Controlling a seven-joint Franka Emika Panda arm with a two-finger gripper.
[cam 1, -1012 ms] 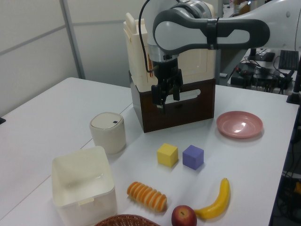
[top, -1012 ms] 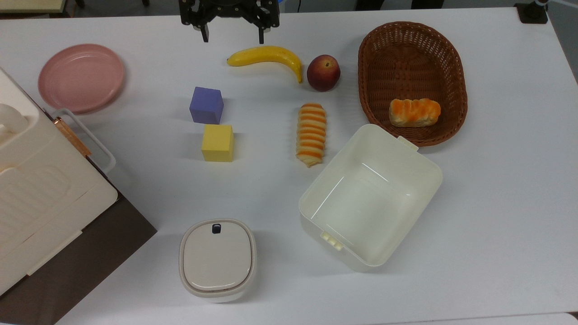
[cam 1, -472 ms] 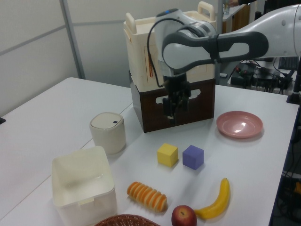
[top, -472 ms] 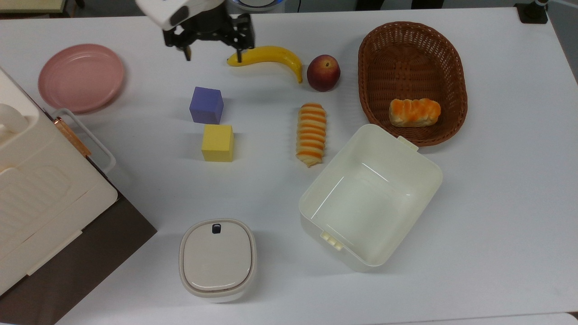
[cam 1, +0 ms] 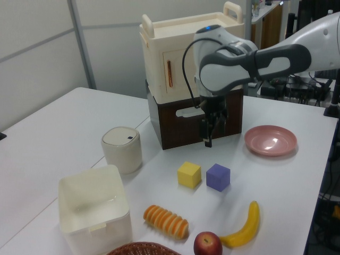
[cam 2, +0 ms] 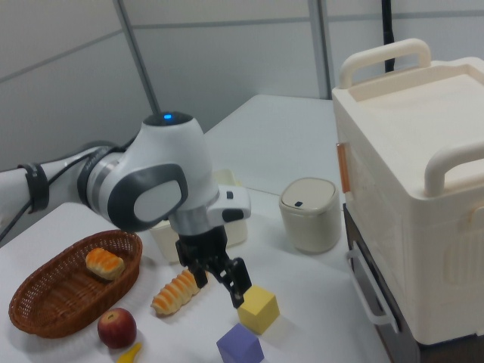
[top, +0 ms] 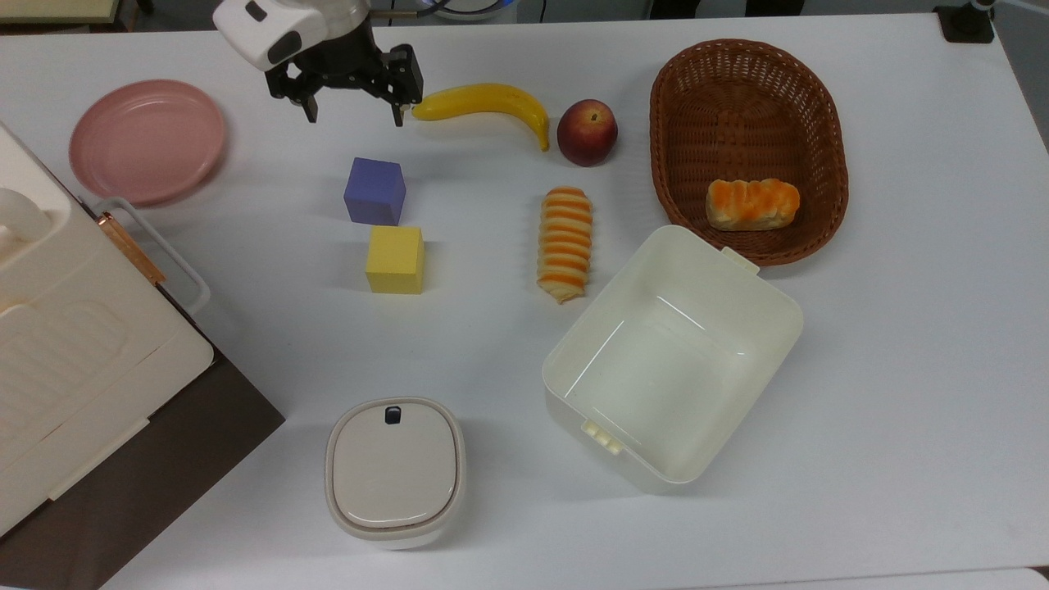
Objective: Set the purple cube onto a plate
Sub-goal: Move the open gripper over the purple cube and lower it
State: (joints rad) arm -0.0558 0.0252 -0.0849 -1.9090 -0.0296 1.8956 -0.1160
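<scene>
While jaws gape, gripper [top: 354,109] hovers above unlabelled purple cube [top: 374,191].

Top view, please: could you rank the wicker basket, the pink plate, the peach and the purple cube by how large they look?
1. Wicker basket, clearly the largest.
2. Pink plate.
3. Peach and purple cube look about alike, so I would not rank one over the other.
</scene>
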